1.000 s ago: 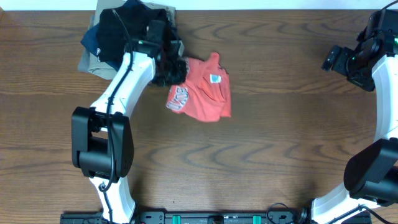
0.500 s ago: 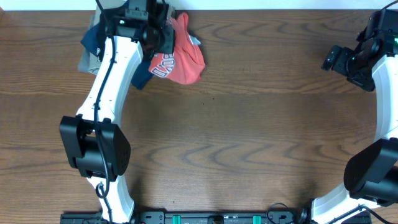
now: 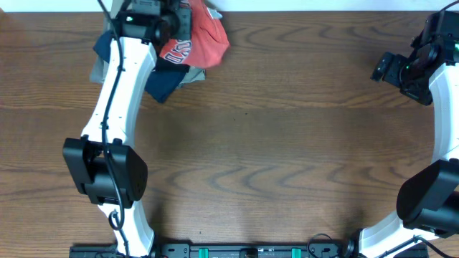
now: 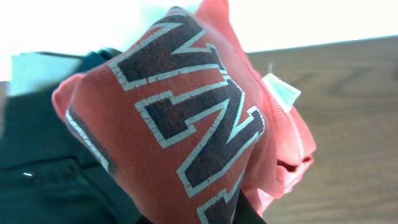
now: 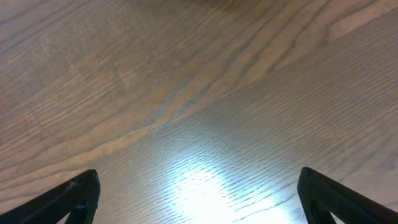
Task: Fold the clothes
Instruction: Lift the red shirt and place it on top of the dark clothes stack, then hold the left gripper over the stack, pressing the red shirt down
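At the far left corner of the table (image 3: pixel 287 143), the left end effector (image 3: pixel 179 19) is closed on the red-orange T-shirt (image 3: pixel 208 39), holding it bunched up. From the left wrist camera the cloth fills most of the view: crumpled folds with large dark block letters edged in a pale outline, and a small white label (image 4: pixel 281 93) poking out on the right side. Seen from above, the shirt sits at the table's far edge, just beside and partly overlapping a heap of other garments (image 3: pixel 161 82) in navy and khaki beneath the left arm. Across the table, well apart, the right end effector (image 3: pixel 382 67) hovers over bare wood with its fingers (image 5: pixel 74 196) spread wide, holding nothing.
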